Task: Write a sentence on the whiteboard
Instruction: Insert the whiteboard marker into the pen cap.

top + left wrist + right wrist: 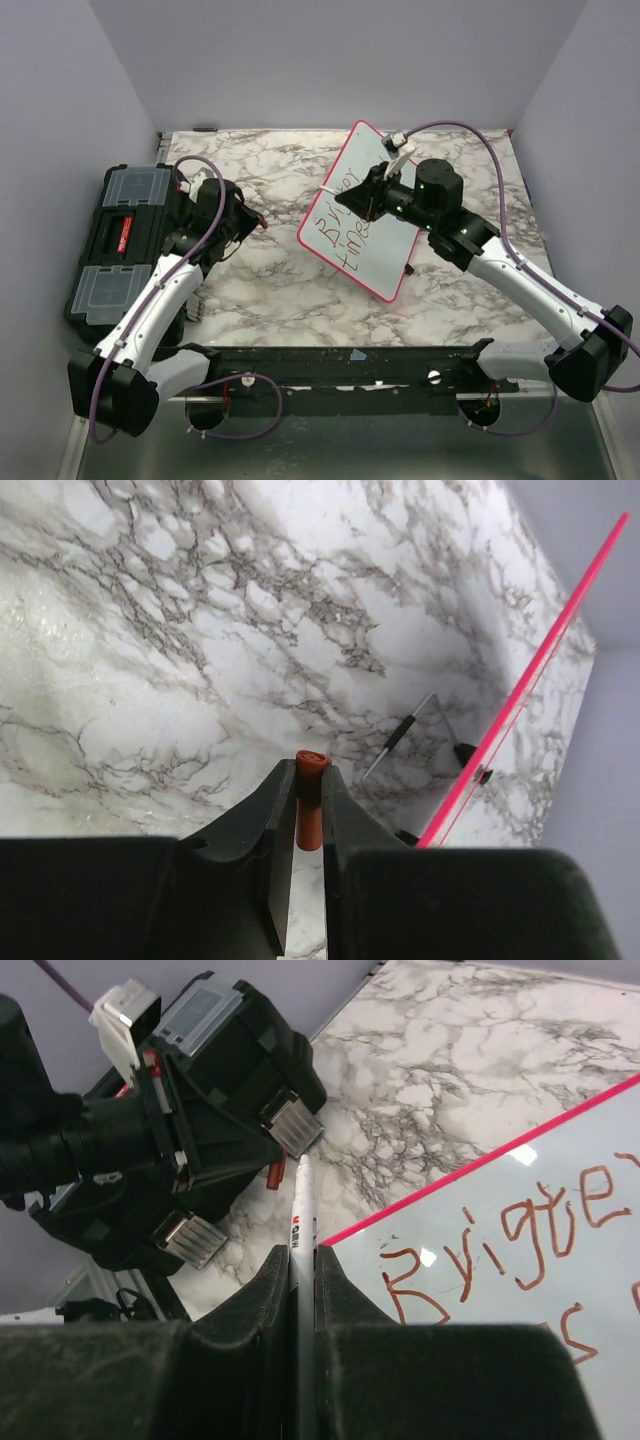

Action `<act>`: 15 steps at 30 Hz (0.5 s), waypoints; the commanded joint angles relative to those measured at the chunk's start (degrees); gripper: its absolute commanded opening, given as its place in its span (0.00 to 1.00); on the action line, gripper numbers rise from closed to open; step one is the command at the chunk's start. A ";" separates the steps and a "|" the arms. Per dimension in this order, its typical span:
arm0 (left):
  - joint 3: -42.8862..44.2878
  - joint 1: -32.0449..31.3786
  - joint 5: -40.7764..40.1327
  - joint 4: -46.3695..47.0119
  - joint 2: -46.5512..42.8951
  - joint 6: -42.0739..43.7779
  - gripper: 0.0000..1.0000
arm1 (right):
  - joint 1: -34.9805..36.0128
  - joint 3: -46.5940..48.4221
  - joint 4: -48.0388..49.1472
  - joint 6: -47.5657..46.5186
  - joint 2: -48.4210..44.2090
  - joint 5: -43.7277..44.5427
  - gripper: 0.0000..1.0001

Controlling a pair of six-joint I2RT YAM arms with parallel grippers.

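Looking from the arm bases outward, the whiteboard [385, 268] lies askew on the marble table [260, 290], a little right of centre, its near corner pointing back toward the arms. The sentence [500, 1245] is on it in reddish-brown marker. The first line reads roughly "Brigger" and a second line begins "times", but the right arm hides whatever follows, so I cannot tell if the last word is there. By the look of it the writing is largely or wholly done and capping the pen is what remains. Above the board's left edge, the right gripper [347, 198] is clamped tight on a white marker [302, 1205], whose free end points off the board toward the other arm. Well apart from it, over bare marble, the left gripper [305, 780] pinches a small orange-red cap [311, 810] between nearly closed jaws, its open end facing away from the wrist. Beyond that arm, at the table's left side, sits a black toolbox [120, 240].
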 commanded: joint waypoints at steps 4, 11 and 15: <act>5.69 3.14 2.44 -4.09 0.81 1.33 0.00 | 3.32 3.32 0.57 -1.73 2.77 2.15 0.01; 7.21 6.13 3.38 -5.80 1.84 4.04 0.00 | 4.29 3.11 1.14 -1.61 3.37 2.42 0.01; 11.72 6.52 4.69 -8.37 5.09 7.11 0.00 | 5.74 3.02 1.81 -1.51 4.42 2.12 0.01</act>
